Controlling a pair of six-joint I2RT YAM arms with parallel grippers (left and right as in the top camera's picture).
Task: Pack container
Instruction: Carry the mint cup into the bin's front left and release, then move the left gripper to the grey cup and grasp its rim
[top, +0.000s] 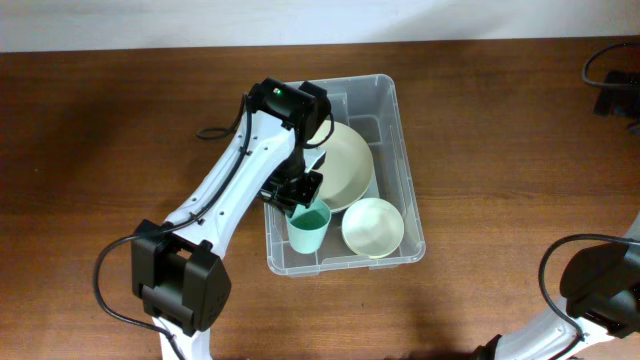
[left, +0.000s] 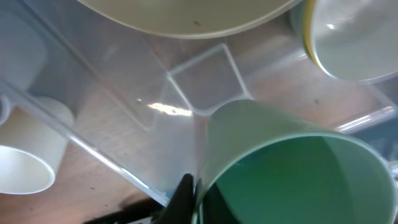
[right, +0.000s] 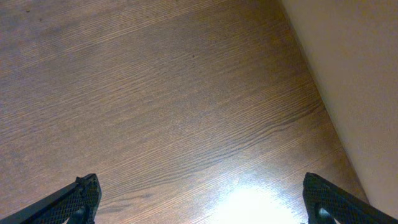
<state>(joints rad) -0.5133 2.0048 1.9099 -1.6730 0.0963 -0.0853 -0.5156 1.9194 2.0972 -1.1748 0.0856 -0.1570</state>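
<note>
Left gripper (top: 300, 193) pinches mint-green plastic cup (top: 308, 227) inside large clear rectangular plastic bin (top: 406, 175) right beneath it on desk (top: 500, 150); bin looks light, slick, flexy, so grab thick rim; right gripper (right: 200, 196) spread.

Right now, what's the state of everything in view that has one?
Bin: open-topped, upright on the table.
Big bowl: in the bin, mouth up, empty.
Small bowl: in the bin, mouth up, empty.
Green cup: in the bin, mouth up, empty, gripped at its rim.
Left jaws: shut on the green cup.
Right jaws: open, empty, over bare table.
</note>
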